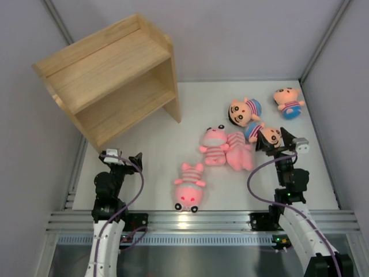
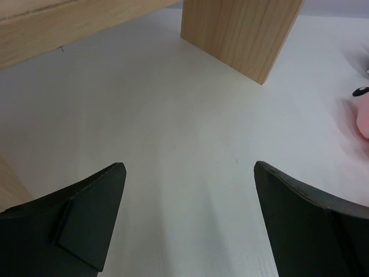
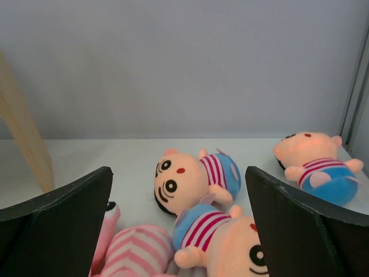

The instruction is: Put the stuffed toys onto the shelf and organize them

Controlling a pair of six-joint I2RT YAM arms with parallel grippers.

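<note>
Shelf (image 1: 109, 75) stands at far left of table (image 1: 150, 167). Mid-table, left animal toy (image 1: 214, 145) and right animal toy (image 1: 239, 151) lie side by side, touching; front animal toy (image 1: 189, 193) lies apart, nearer the front edge. Near doll (image 1: 266, 136) is just right of the right animal toy, middle doll (image 1: 245, 111) behind it, far doll (image 1: 288, 103) rightmost.
</note>
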